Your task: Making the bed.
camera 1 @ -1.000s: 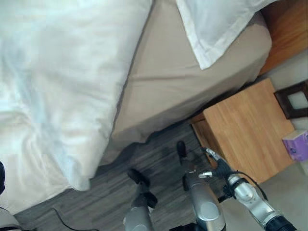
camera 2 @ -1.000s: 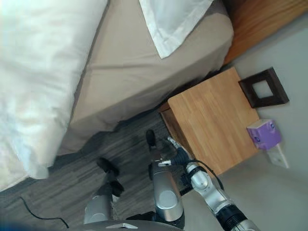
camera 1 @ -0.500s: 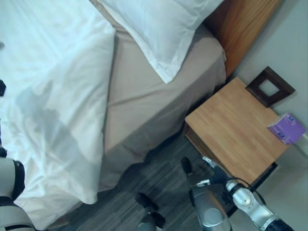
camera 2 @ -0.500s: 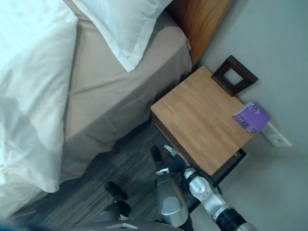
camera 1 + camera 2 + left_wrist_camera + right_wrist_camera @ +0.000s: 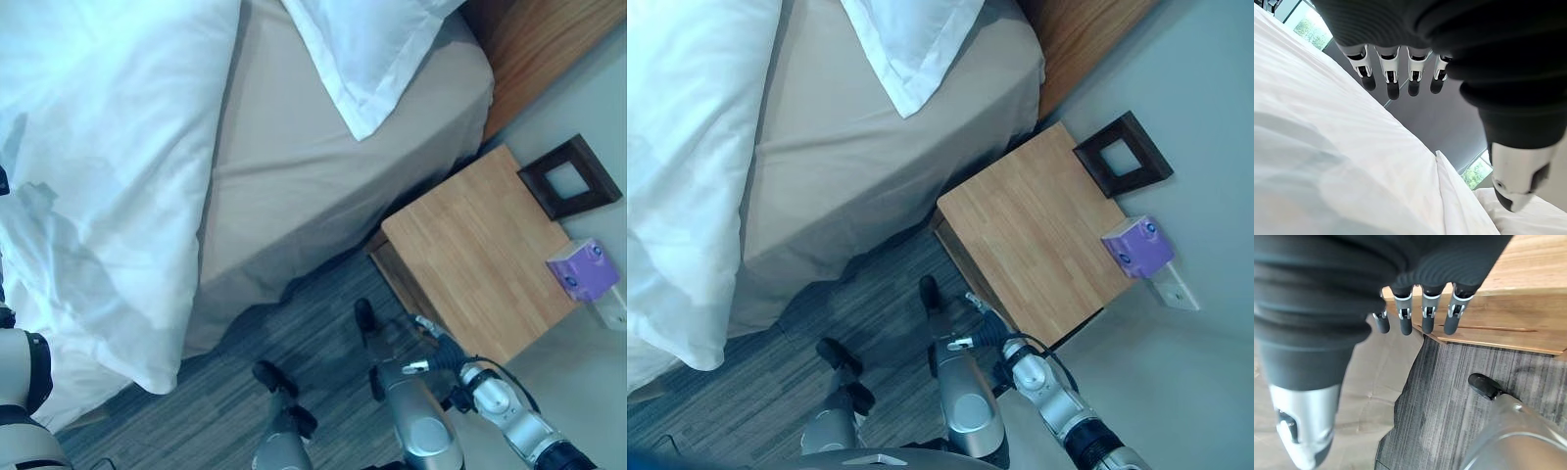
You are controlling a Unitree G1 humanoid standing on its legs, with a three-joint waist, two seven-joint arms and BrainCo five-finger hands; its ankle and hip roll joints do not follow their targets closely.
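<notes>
Both hands hang empty, the left over the half-made bed, the right beside it.

Head views: the rumpled white duvet runs lengthwise along the beige fitted sheet, its edge drooping toward the grey floor, far left of the right hand; a white pillow points a corner at the light wooden nightstand. Left wrist view: left hand, fingers relaxed, hovers above the duvet. Right wrist view: right hand's straight fingers hang near the nightstand, holding nothing.
</notes>
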